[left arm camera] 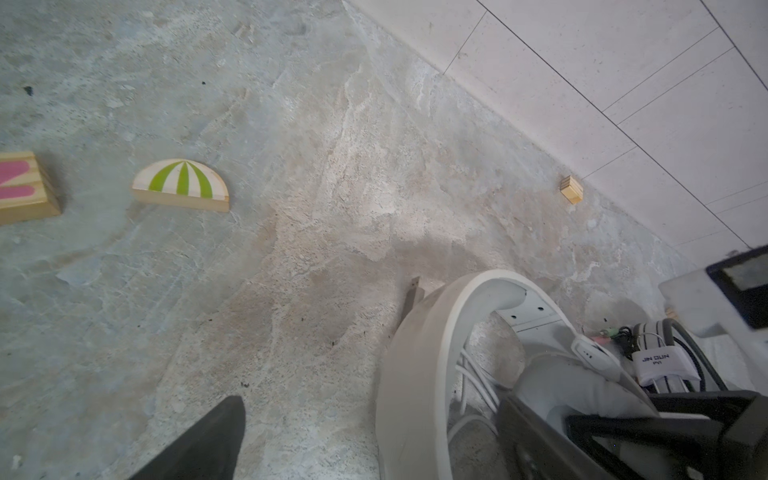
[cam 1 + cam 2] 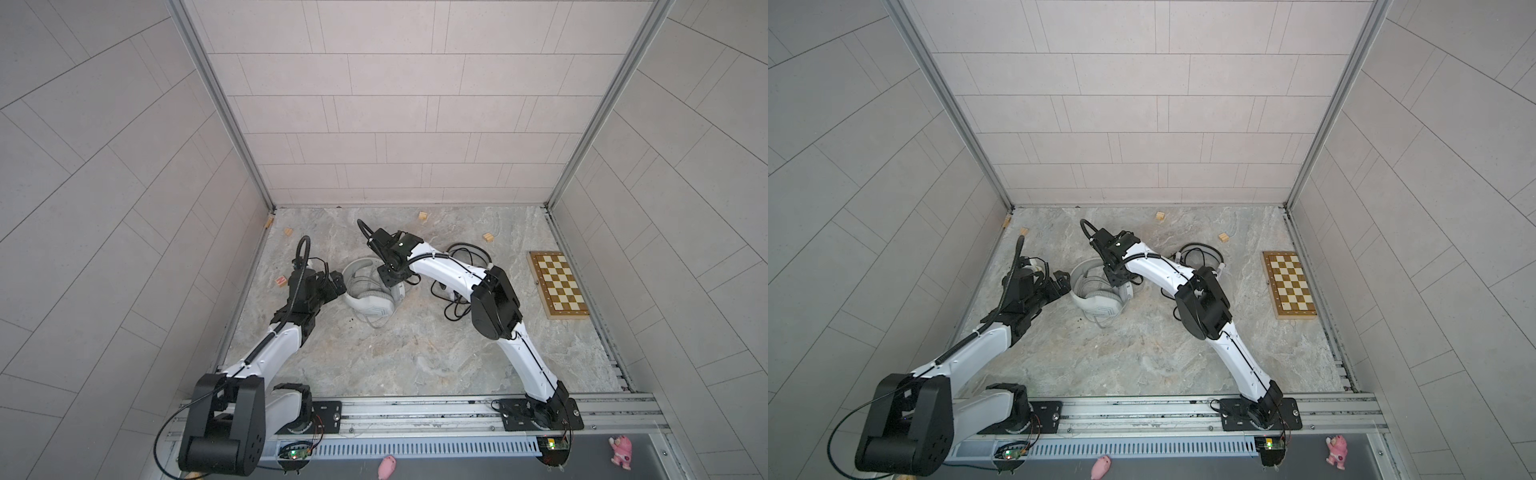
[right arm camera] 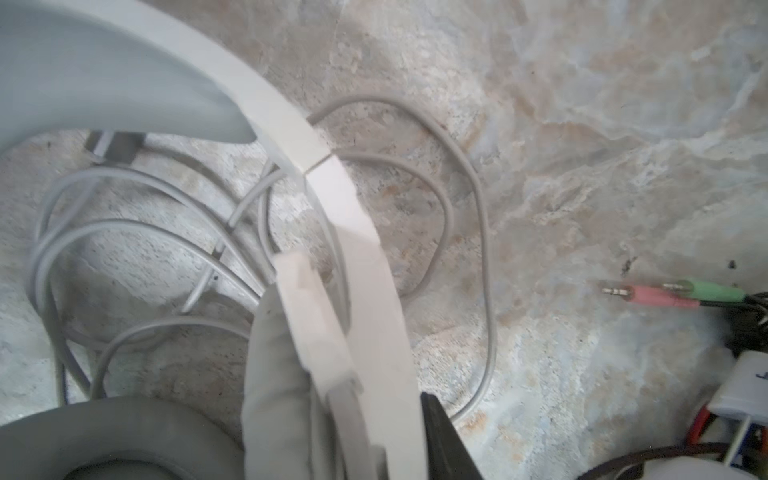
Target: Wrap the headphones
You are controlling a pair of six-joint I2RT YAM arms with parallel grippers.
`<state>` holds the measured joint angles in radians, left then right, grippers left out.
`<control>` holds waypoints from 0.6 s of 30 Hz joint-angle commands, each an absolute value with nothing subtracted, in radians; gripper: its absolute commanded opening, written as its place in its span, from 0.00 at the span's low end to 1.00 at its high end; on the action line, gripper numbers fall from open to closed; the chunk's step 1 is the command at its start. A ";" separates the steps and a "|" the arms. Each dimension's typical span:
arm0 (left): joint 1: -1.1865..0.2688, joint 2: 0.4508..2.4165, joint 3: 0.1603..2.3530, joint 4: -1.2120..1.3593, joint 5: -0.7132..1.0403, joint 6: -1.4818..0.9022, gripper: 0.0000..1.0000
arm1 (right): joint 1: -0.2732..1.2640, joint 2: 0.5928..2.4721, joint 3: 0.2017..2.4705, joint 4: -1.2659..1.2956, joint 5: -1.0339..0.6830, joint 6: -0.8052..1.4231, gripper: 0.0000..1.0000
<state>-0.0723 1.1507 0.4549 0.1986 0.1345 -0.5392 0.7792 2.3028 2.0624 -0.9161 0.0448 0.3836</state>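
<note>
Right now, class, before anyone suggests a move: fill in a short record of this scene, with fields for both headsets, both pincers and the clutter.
white headphones: centre-left, grey cable lying loose around the headband
black-and-white headphones: right of them, partly hidden by right arm
left pincer: open, at the white headband
right pincer: around the white headband; grip unclear
clutter: chessboard, scattered wooden blocks

Where things lie
Headset (image 2: pixel 370 305) lies under right gripper (image 2: pixel 395 286), just right of left gripper (image 2: pixel 338 286); second headset (image 1: pixel 660 365) lies right of right gripper.
</note>
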 commanded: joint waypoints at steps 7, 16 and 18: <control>-0.076 1.120 0.430 0.390 0.385 -0.606 1.00 | 0.781 1.865 1.600 -0.488 0.187 0.361 0.25; -0.136 1.078 0.436 0.464 0.540 -0.733 1.00 | 0.779 1.505 1.160 -0.047 0.378 0.341 0.25; -0.141 1.037 0.477 0.375 0.540 -0.684 1.00 | 0.778 1.460 1.101 0.007 0.399 0.350 0.24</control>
<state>-0.1299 1.0927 0.4248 0.4049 0.4850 -0.7055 0.7761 1.5177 1.1427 -0.1879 0.3069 0.3363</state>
